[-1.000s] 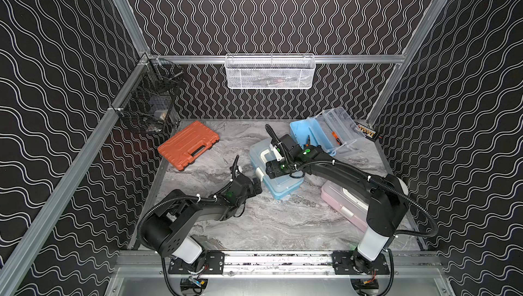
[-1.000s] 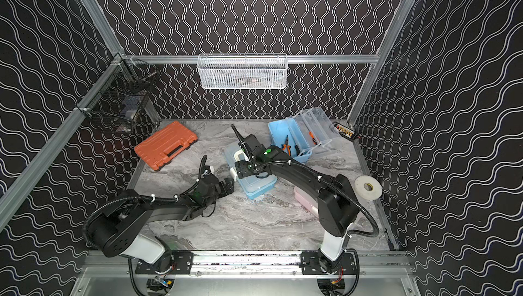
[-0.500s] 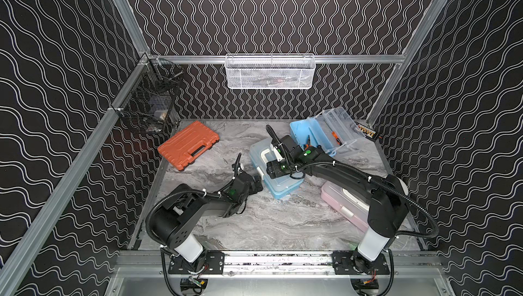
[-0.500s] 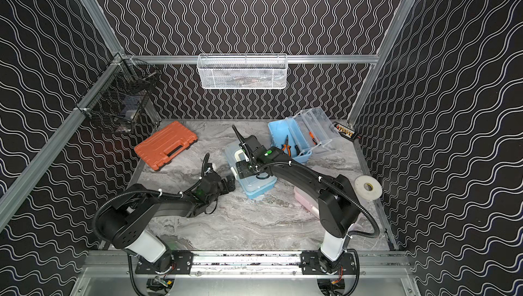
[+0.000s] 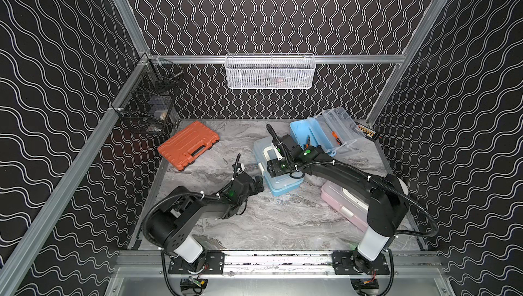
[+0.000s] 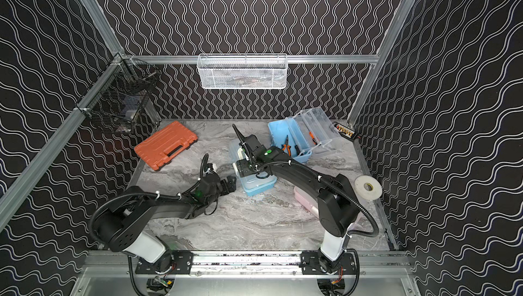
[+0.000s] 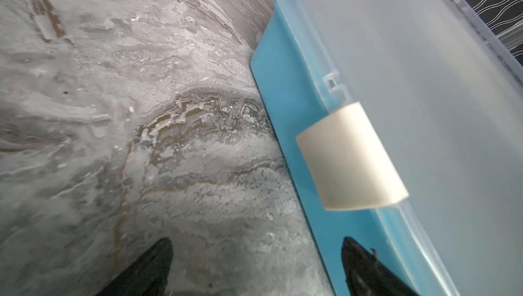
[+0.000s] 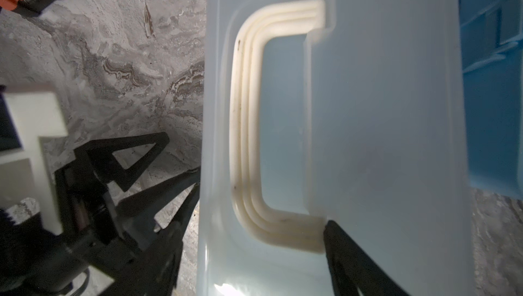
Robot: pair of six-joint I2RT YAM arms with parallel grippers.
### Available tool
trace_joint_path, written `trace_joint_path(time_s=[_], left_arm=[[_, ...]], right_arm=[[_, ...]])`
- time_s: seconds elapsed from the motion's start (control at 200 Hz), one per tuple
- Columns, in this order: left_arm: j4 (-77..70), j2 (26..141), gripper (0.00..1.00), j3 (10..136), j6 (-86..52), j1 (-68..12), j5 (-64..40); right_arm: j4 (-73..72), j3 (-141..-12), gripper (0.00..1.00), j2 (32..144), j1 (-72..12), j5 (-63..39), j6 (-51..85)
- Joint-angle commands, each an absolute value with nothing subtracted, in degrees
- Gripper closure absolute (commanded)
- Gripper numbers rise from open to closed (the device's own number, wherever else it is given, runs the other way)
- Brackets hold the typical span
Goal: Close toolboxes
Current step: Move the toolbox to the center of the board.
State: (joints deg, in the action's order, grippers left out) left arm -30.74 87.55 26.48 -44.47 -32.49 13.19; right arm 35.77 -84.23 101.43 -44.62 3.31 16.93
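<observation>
- The middle toolbox (image 5: 285, 189) has a light-blue base and stands near the centre of the worktop (image 5: 268, 223). Its clear lid is down, and the white handle (image 8: 249, 127) lies flat in the lid.
- The right gripper (image 5: 276, 168) hangs directly over this lid. Its jaws are spread and grasp nothing. One finger (image 8: 348, 252) is at the end of the handle.
- The left gripper (image 5: 259, 185) is low, just beside the same box. Its jaws are released and wide apart.
- In the left wrist view, the white latch (image 7: 351, 158) lies over the seam between lid and base.
- The open toolbox (image 5: 304, 131), also light blue, is at the back right with tools inside.
- The pink toolbox (image 5: 339, 204) lies near the right arm's base and is partly hidden by the arm.
- The orange case (image 5: 188, 146) lies shut at the back left.
</observation>
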Motion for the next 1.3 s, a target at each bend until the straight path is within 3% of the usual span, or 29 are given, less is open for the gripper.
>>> trace_joint_path(time_s=[0.0, 0.175, 0.355, 0.621, 0.981, 1.297], left_arm=[[-23.1, 81.67, 0.03, 25.75, -43.38, -32.45, 16.22], [-8.67, 69.54, 0.01, 26.66, -39.89, -32.43, 20.12], [-0.92, 61.48, 0.01, 26.78, -38.06, -32.43, 19.99], [2.58, 54.36, 0.01, 25.66, -37.56, -32.44, 20.57], [5.35, 50.98, 0.01, 25.66, -36.37, -32.38, 20.52], [9.93, 47.11, 0.01, 27.22, -34.59, -32.39, 20.96]], right_arm=[[40.85, -86.56, 0.14, 100.01, -44.16, 3.57, 16.65], [43.91, -86.21, 0.01, 95.94, -41.89, 8.12, 15.5], [42.9, -79.61, 0.01, 92.3, -35.07, 0.58, 13.36], [39.85, -74.67, 0.01, 91.95, -34.28, -4.13, 13.64], [35.82, -80.34, 0.01, 101.97, -35.95, -12.59, 16.84], [34.56, -93.24, 0.01, 114.93, -41.86, -14.29, 19.72]])
